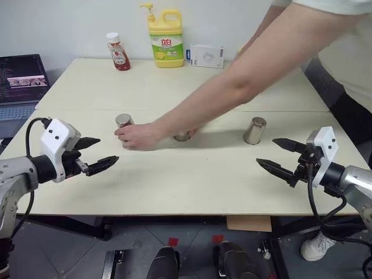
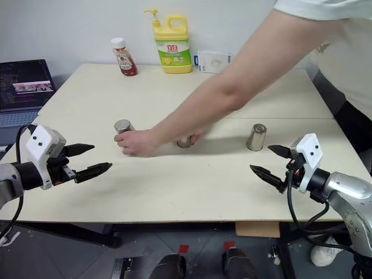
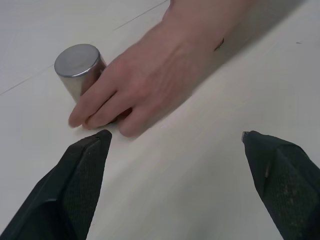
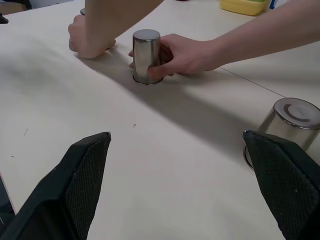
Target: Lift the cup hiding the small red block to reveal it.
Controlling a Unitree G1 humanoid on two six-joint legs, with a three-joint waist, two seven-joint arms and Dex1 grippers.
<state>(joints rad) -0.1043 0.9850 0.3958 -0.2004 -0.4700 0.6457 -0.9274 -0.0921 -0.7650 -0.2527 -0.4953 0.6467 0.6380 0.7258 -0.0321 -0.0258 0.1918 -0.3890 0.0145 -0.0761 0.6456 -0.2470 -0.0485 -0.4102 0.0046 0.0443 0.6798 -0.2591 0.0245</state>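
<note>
So there are three steel cups upside down in a row across the pale surface (image 1: 174,180), and a person is leaning in from the robot's right with both arms crossed over them, one hand (image 1: 138,136) on the left cup (image 1: 123,120) and the other hand (image 4: 182,54) wrapped round the middle cup (image 4: 146,56). Looks to me like a shell-game shuffle in progress, which would explain why the robot is hanging back: the left pincer (image 1: 96,156) and the right pincer (image 1: 280,156) both hover over the near edge, fingers spread wide, gripping nothing, well apart from any cup. The right cup (image 1: 254,130) stands alone, untouched. The small red block is nowhere to be seen, presumably under one of the cups, and they're identical so I can't tell which. From the head views the middle cup is mostly buried behind the forearm. A ketchup bottle (image 1: 118,52), a yellow soap bottle (image 1: 165,38) and a white box (image 1: 206,56) sit along the back, out of play.
</note>
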